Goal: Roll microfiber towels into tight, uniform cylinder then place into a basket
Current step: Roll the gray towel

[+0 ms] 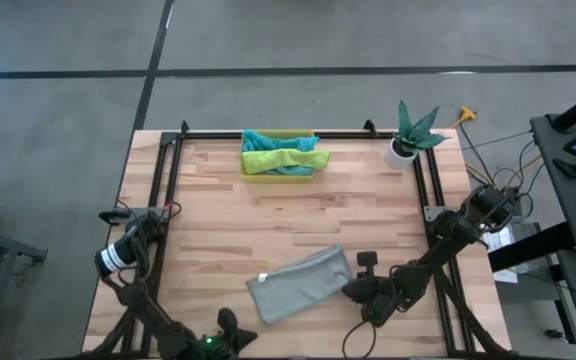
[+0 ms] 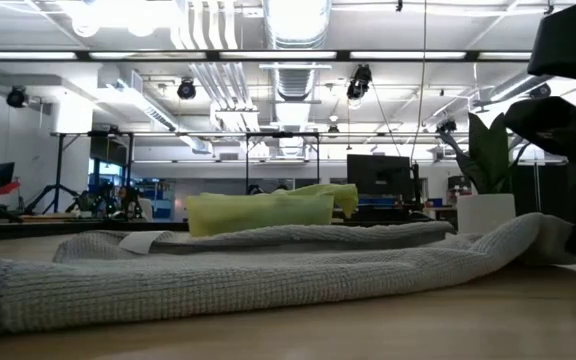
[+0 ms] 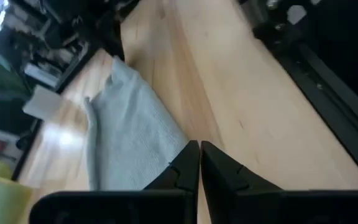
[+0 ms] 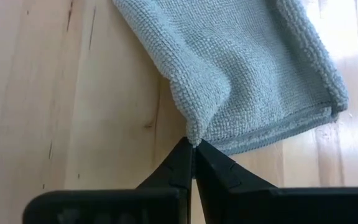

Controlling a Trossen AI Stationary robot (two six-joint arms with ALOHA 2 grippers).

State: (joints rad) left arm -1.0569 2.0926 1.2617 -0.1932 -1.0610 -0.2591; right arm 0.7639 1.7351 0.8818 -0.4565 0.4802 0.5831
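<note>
The right gripper [image 4: 192, 144] has its jaws pinched on a corner of the grey towel [image 1: 301, 284], probably to start rolling it on the tabletop [image 1: 268, 220], while the left gripper [image 3: 199, 149] waits nearby with jaws closed on nothing.

The towel [image 1: 301, 284] lying near on the table [image 1: 208, 220] is plain grey with a fine looped weave and a small white tag at its left end. The table is pale wood in striped planks, edged by a black frame. In the translucent yellow basket [image 1: 252, 172] far off lie teal [image 1: 258, 140] and lime green towels [image 1: 283, 158]. Both arms are dark; the plant [image 1: 418, 127] is green in a white pot [image 1: 399, 152].
</note>
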